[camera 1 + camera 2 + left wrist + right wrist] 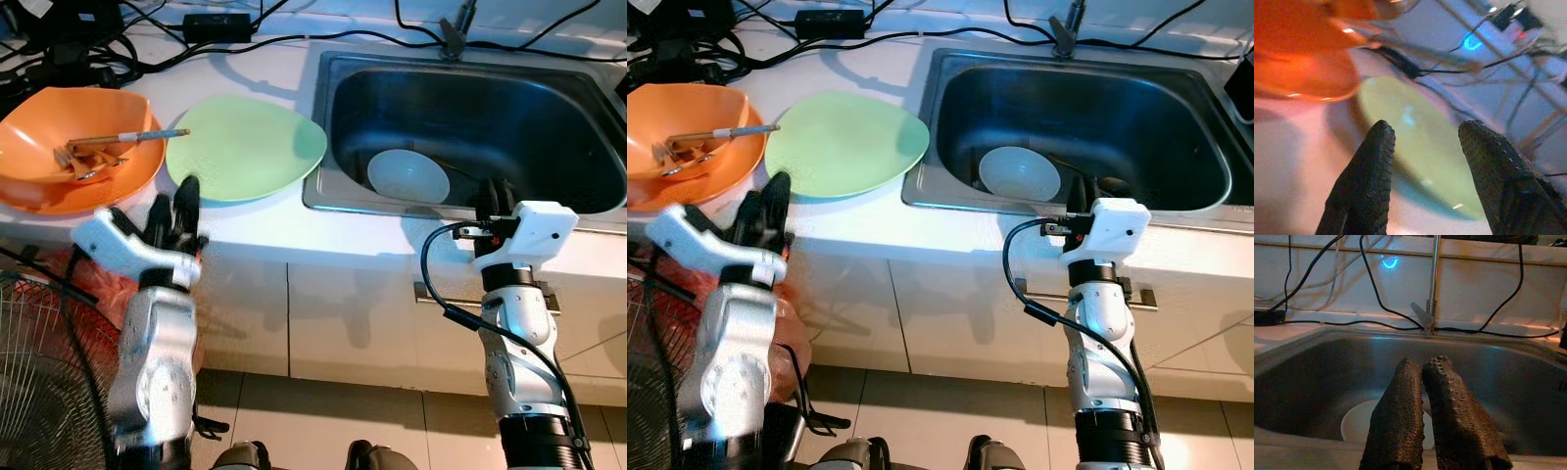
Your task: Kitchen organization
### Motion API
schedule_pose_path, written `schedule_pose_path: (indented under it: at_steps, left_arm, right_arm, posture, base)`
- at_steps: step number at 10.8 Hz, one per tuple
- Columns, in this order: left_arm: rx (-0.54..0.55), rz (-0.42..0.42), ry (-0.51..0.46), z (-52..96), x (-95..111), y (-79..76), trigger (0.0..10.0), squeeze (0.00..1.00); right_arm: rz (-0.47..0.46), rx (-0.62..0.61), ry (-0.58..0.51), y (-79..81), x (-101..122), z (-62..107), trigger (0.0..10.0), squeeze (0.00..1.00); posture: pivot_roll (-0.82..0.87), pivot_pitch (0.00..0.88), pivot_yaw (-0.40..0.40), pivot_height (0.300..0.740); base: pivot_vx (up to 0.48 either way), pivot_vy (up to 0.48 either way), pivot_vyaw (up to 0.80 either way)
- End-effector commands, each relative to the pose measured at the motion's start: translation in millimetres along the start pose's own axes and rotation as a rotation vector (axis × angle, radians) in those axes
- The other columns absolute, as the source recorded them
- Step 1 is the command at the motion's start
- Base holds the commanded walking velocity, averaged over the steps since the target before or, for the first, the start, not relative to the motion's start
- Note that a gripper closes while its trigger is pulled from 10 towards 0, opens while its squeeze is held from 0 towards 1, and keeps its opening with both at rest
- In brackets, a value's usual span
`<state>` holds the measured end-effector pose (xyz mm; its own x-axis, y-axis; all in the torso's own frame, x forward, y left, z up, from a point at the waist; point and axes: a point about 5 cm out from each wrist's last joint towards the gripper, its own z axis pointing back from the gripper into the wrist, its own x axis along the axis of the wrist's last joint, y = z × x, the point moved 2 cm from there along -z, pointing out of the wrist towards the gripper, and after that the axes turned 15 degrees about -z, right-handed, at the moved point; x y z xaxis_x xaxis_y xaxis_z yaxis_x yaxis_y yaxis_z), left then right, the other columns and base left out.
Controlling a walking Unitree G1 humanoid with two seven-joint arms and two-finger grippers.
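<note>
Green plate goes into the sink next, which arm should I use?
Left. The left pincer is open at the counter edge, right in front of the green plate. The right pincer is shut at the sink rim, near the white bowl.

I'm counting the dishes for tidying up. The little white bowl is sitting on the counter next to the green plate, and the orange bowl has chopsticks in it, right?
Not quite. The small white bowl is down inside the steel sink, not on the counter; the left eye view shows it. The round green plate is on the counter, and the orange bowl beside it does hold chopsticks.
</note>
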<state>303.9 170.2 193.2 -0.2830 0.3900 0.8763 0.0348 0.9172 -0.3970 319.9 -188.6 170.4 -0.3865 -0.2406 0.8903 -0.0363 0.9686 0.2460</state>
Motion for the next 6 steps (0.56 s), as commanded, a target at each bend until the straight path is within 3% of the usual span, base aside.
schedule_pose_path:
  at_steps: [1, 3, 6]
  left_arm:
    - [-0.021, 0.035, -0.011, -2.3, 8, -7.4, 10.0, 0.0]
    - [-0.046, 0.108, -0.034, -6.7, 19, -15.5, 10.0, 0.0]
    - [0.023, 0.186, -0.052, -9.3, 30, -6.5, 10.0, 0.0]
  right_arm:
    - [0.001, -0.003, 0.008, -2.5, -1, -0.5, 10.0, 0.0]
    - [0.002, -0.003, 0.009, -2.7, 0, -0.1, 10.0, 0.0]
    - [0.005, -0.005, 0.011, -4.2, 0, -0.1, 10.0, 0.0]
  posture:
    - [0.06, 0.156, -0.024, 0.74]
    - [0.06, 0.162, -0.023, 0.74]
    - [0.06, 0.164, -0.023, 0.74]
  base:
    - [0.0, 0.0, 0.0]
    - [0.0, 0.0, 0.0]
    - [0.0, 0.0, 0.0]
